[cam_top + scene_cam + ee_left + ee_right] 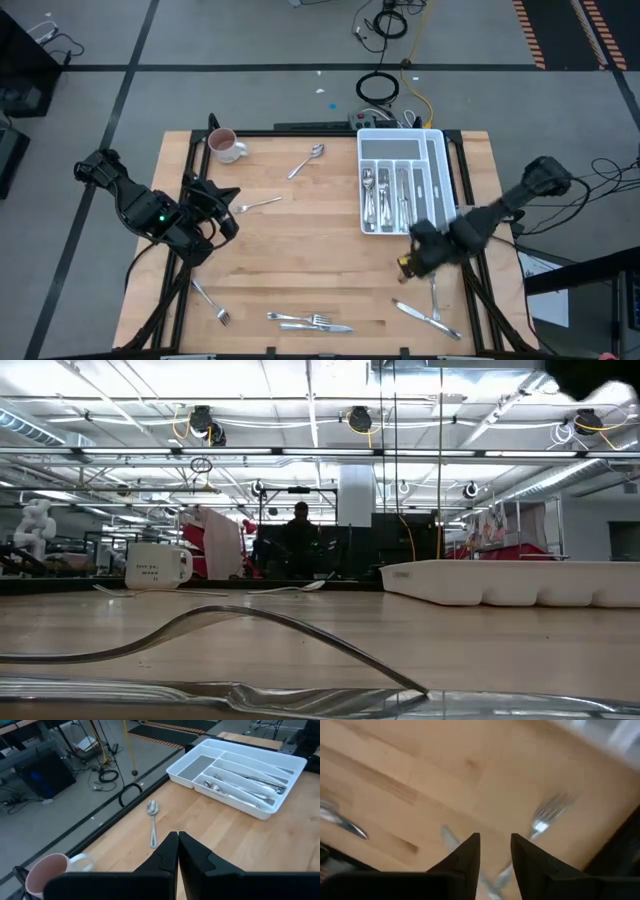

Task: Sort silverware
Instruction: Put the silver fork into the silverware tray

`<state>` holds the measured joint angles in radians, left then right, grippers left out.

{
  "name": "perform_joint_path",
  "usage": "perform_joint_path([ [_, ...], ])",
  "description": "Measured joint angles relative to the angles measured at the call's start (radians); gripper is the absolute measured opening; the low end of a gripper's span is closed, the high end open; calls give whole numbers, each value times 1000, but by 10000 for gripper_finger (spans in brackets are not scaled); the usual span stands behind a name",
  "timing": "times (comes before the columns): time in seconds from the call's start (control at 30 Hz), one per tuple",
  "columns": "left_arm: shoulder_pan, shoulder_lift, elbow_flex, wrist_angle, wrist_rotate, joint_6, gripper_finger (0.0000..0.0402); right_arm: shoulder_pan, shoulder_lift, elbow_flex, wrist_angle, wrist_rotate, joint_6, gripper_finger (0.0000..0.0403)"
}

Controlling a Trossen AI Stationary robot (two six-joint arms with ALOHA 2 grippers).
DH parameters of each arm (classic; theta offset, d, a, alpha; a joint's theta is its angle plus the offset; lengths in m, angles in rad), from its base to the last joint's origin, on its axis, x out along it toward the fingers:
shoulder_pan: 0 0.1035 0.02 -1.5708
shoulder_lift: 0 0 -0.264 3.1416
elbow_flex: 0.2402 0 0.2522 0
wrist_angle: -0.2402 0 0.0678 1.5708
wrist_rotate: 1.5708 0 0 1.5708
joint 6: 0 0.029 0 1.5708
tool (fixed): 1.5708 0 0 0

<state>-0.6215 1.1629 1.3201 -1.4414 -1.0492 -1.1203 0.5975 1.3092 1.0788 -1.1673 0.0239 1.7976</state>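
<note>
**Fork under parted fingers, neighbours close by**

The right gripper [495, 851] hovers over the tabletop [320, 260] near its right edge, just off the tray's [449, 170] front end, with its fingers [466, 852] parted by a narrow gap and nothing between them. Directly beneath lies a fork [546, 816], and a knife [342, 822] sits a little further toward the front right corner.

The gap looks barely wider than the fork's handle, so a descent slightly off line could set one finger on the metal and skid it across the wood instead of straddling it. The flat handle gives little to catch; a shallow pinch may slip off on the lift. The nearby knife could be nudged or caught along with the fork.

More silverware waits elsewhere: a spoon [152, 809] near the back edge, a fork [258, 204] beside the left gripper [178, 851], one [212, 304] at the front left, and two pieces [310, 321] along the front edge. The tray already holds several. The left gripper rests pressed together at the left side, near the mug [225, 146].
</note>
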Motion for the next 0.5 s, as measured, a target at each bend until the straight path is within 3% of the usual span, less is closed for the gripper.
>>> perform_joint_path([
  [0.2,32,-3,0,-5,-3,1,18,204,67,-95,225,-10,380,146],
  [0.33,54,-12,0,-13,-4,8,18,243,126,-102,212,-158,410,184],
  [0.5,73,-19,0,-13,-4,9,18,226,181,-103,93,-182,410,209],
])
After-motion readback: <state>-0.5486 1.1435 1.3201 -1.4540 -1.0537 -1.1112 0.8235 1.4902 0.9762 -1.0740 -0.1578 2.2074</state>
